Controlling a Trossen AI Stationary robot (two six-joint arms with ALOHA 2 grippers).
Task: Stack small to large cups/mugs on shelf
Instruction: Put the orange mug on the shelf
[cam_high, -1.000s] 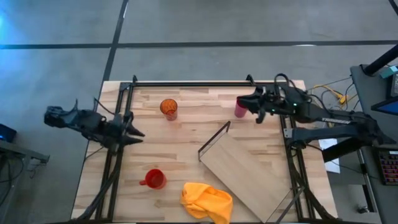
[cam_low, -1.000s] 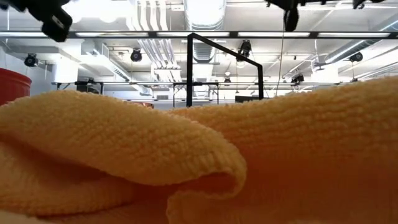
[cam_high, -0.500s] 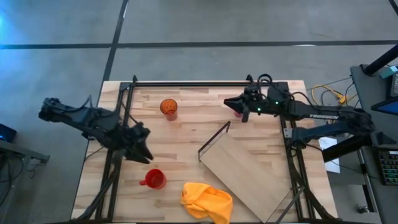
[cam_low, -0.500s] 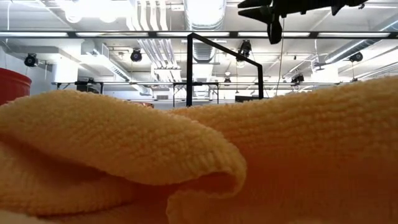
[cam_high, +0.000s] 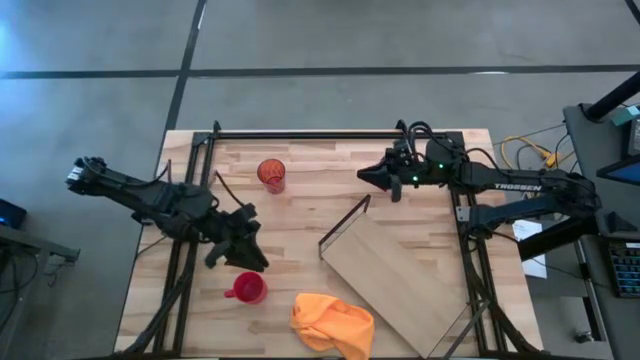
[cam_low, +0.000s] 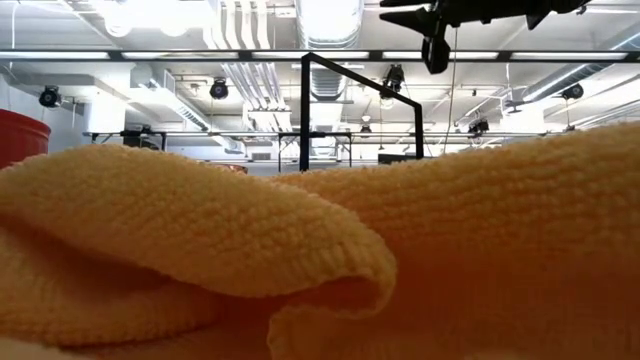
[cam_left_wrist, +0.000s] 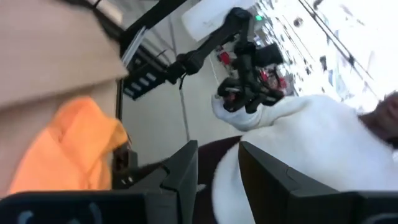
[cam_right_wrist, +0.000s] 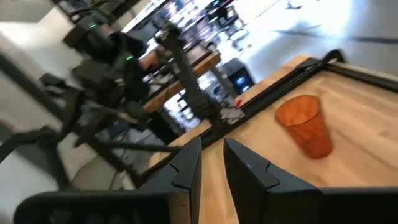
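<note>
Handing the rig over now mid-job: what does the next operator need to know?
Left gripper: open, empty, high above the table, behind the red mug near the front of the table.
Right gripper: open, nothing seen between its fingers, at the back of the table, pointing toward the orange tumbler.
Pink cup: not visible in any view, possibly hidden under the right arm.
Shelf: lies at an angle on the table, bare.
Done: nothing stacked.
Left: pick up all three cups and stack them small to large on the shelf.

open tabletop (cam_high: 300, 215) mid-table, tilted shelf (cam_high: 395, 270) blocking right
</note>
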